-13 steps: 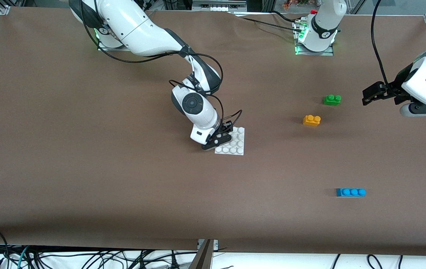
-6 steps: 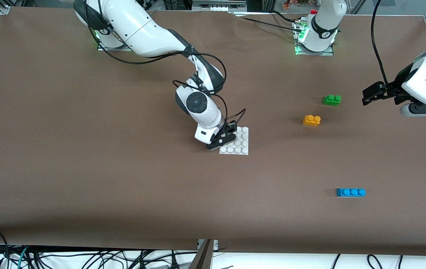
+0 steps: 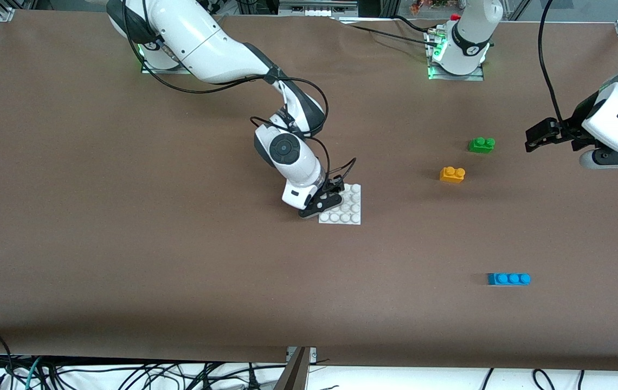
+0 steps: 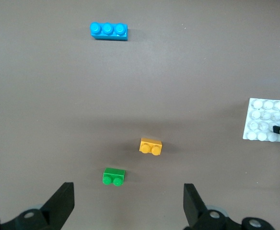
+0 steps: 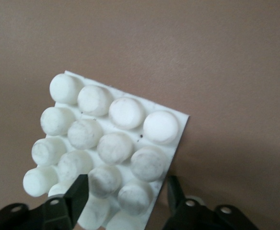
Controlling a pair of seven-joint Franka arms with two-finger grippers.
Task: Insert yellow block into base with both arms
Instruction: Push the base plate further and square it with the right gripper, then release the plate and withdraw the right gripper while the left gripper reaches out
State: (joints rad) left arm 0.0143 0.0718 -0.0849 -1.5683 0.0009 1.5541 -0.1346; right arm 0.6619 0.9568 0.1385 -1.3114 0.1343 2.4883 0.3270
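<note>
The white studded base (image 3: 348, 208) lies flat near the middle of the table. My right gripper (image 3: 326, 201) is down at the base's corner toward the right arm's end. In the right wrist view the base (image 5: 116, 143) fills the lower left of the frame. My right gripper (image 5: 126, 184) is open there, one finger over the studs and the other just off the plate's edge. The yellow block (image 3: 452, 174) sits by the green brick toward the left arm's end, also visible in the left wrist view (image 4: 151, 146). My left gripper (image 3: 535, 138) hangs open and empty in the air beside the green brick.
A green two-stud brick (image 3: 481, 144) sits just farther from the front camera than the yellow block. A blue three-stud brick (image 3: 509, 279) lies nearer to the camera. Both arm bases stand along the edge of the table farthest from the front camera.
The right gripper slid the base a little toward the left arm's end, then opened its fingers off the plate. The left arm has not moved.
</note>
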